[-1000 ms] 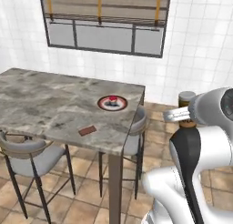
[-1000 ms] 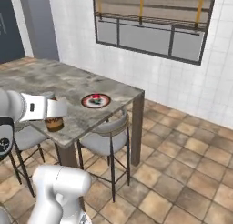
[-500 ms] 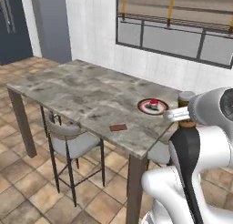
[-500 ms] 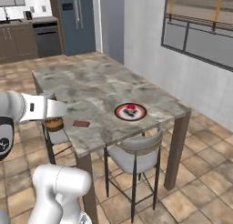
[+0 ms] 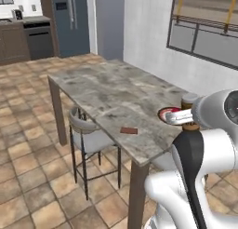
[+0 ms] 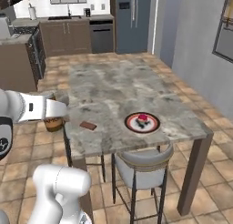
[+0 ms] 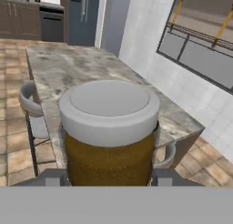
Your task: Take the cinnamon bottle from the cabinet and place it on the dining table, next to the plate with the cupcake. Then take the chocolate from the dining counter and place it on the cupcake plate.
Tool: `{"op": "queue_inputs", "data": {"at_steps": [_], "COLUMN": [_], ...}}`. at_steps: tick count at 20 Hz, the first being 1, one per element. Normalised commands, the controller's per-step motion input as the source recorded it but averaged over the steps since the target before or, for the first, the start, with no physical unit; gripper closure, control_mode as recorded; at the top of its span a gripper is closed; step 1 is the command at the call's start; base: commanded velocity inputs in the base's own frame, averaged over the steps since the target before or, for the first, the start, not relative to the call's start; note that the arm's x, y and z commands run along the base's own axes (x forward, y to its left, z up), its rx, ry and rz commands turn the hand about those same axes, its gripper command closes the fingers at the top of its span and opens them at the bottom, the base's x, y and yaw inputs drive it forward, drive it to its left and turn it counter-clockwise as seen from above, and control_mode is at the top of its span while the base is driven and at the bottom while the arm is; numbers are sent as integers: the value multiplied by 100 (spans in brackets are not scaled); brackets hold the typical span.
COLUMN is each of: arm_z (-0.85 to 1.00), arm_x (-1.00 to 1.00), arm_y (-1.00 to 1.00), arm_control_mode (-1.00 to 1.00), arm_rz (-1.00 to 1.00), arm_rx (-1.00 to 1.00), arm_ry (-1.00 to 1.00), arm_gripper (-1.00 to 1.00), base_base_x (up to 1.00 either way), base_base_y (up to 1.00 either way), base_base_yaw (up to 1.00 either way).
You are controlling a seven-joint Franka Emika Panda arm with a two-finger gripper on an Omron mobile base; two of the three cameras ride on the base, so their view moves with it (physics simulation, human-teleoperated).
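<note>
Landmark: the dining table [image 5: 100,90], grey marbled top on dark wooden legs, long axis running away from the base toward the kitchen.

Cinnamon bottle [image 7: 108,132] is carried in the gripper [image 6: 53,123], off the near end of the table and not resting on it. In the hand view it looms close to the camera, grey lid toward the lens, brown body below. In the right base view it stands upright, lid up, long axis vertical, just off the table's near left corner, at about tabletop height. In the left base view only its lid and a strip of the body [image 5: 189,101] show behind the white arm, beside the table's near right end.

Fingers: closed on the bottle's sides, holding it; the tips themselves are hidden by the jar in the hand view.

Plate [image 6: 142,122] with red rim lies flat on the table near its near right edge, with the cupcake [image 6: 143,119] at its centre. In the left base view the plate is partly covered by the arm.

Chocolate [image 6: 88,125] lies flat on the tabletop near the near left edge, well apart from the plate, long axis roughly across the table. It is nearer to the held bottle than the plate is.

Two grey stools [image 6: 142,163] are tucked under the table's near sides
</note>
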Motion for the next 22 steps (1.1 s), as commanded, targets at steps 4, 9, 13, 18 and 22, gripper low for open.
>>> {"op": "queue_inputs", "data": {"at_steps": [4, 9, 13, 18, 22], "arm_z": [0, 0, 0, 0, 0], "arm_x": [0, 0, 0, 0, 0], "arm_y": [0, 0, 0, 0, 0], "arm_control_mode": [100, 100, 100, 100, 100], "arm_rz": [0, 0, 0, 0, 0], "arm_rx": [0, 0, 0, 0, 0], "arm_ry": [0, 0, 0, 0, 0], "arm_gripper": [100, 100, 100, 100, 100], "base_base_x": [33, 66, 58, 47, 44], "base_base_y": [-73, -4, -9, -26, -29], "base_base_yaw": [40, 25, 26, 31, 35]}}
